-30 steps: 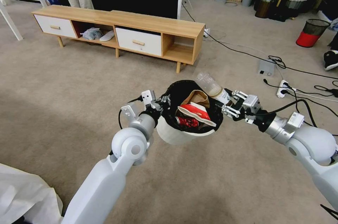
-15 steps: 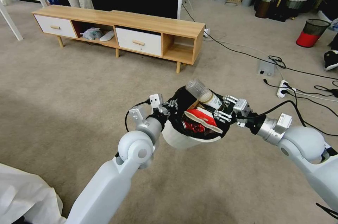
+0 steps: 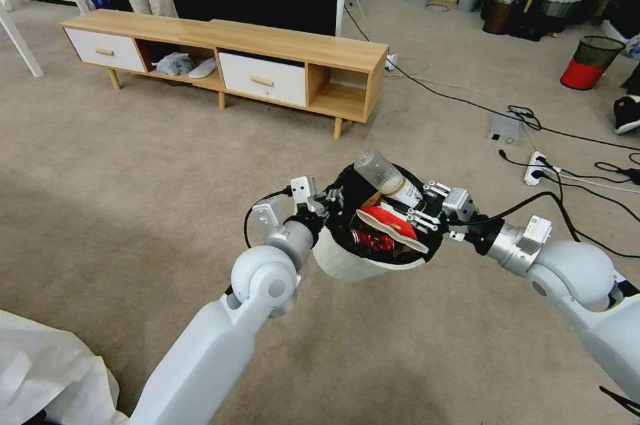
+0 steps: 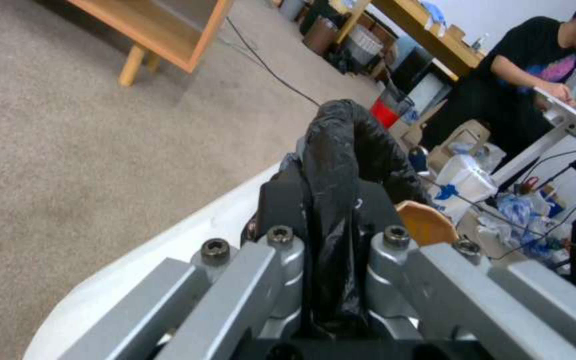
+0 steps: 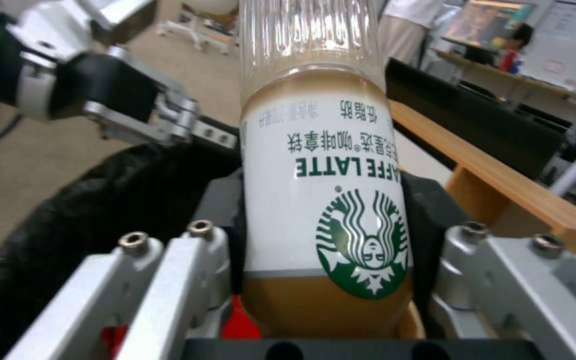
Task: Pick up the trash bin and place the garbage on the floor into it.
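Note:
The trash bin [image 3: 353,265], white with a black bag over its rim, hangs above the carpet. My left gripper [image 3: 331,200] is shut on its near-left rim, and its fingers [image 4: 281,200] pinch the black bag [image 4: 341,150] against the white wall [image 4: 168,255]. Garbage lies inside: a red packet [image 3: 383,219] and a crushed red can [image 3: 370,240]. My right gripper [image 3: 417,203] is opening around a clear green-labelled bottle [image 3: 385,176], cap-down and tilted over the bin's opening. In the right wrist view the bottle [image 5: 315,140] sits between the pads [image 5: 218,210].
A low wooden cabinet [image 3: 227,58] stands ahead. Black cables and a white power strip [image 3: 537,168] lie on the carpet to the right, beside a grey box [image 3: 505,128]. A red-based mesh bin [image 3: 590,61] is at far right. White cloth [image 3: 47,371] lies at lower left.
The right gripper has moved the bottle slightly leftward and down over the bin. The left arm has shifted the bin slightly to the right.

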Controlling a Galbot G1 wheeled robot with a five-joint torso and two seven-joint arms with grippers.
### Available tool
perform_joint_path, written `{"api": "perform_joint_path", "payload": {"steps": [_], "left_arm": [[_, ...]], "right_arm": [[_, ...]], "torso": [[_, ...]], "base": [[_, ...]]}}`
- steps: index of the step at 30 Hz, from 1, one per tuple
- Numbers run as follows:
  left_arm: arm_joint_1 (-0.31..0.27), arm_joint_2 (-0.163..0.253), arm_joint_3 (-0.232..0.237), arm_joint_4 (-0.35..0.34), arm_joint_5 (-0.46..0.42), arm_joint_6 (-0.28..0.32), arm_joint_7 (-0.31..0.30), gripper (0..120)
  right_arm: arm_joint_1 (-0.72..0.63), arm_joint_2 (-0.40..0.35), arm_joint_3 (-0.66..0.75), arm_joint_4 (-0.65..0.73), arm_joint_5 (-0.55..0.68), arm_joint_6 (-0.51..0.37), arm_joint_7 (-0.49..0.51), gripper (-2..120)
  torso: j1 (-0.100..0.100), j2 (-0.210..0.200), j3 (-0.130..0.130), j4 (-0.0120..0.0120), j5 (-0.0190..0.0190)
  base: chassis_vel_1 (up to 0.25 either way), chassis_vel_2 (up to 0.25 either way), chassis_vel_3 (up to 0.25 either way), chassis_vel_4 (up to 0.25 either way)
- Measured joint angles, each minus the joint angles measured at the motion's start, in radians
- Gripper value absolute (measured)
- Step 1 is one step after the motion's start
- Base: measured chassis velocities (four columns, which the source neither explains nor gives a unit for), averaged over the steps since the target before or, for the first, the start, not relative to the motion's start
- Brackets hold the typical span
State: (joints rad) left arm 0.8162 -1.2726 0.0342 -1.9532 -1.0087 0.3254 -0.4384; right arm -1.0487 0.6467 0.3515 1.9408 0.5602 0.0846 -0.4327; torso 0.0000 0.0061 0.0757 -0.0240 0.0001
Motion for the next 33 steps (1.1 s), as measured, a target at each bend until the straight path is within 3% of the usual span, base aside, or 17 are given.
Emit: {"api": "perform_joint_path", "payload": {"steps": [3,10,14,33], "left_arm": [[0.005,0.005,-0.005,-0.003,0.000,0.000,0.001,7],[0.013,0.006,-0.009,-0.006,0.001,-0.001,0.002,7],[0.015,0.009,-0.014,-0.009,0.002,-0.002,0.002,7],[0.022,0.002,-0.020,-0.009,0.003,-0.003,0.003,7]], "right_arm": [[-0.006,0.000,0.003,0.000,-0.005,-0.011,0.021,63],[-0.002,0.002,-0.001,-0.001,-0.006,-0.016,0.029,82],[0.005,0.007,-0.008,-0.005,-0.006,-0.017,0.037,98],[0.005,0.018,0.010,-0.001,-0.003,-0.012,0.039,100]], "torso": [[0.000,0.000,0.000,0.0000,0.0000],[0.000,0.000,0.000,0.0000,-0.0001],[0.000,0.000,0.000,0.0001,-0.0001],[0.000,0.000,0.000,0.0000,0.0000]], "base": [[0.000,0.000,0.000,0.000],[0.000,0.000,0.000,0.000],[0.000,0.000,0.000,0.000],[0.000,0.000,0.000,0.000]]}}
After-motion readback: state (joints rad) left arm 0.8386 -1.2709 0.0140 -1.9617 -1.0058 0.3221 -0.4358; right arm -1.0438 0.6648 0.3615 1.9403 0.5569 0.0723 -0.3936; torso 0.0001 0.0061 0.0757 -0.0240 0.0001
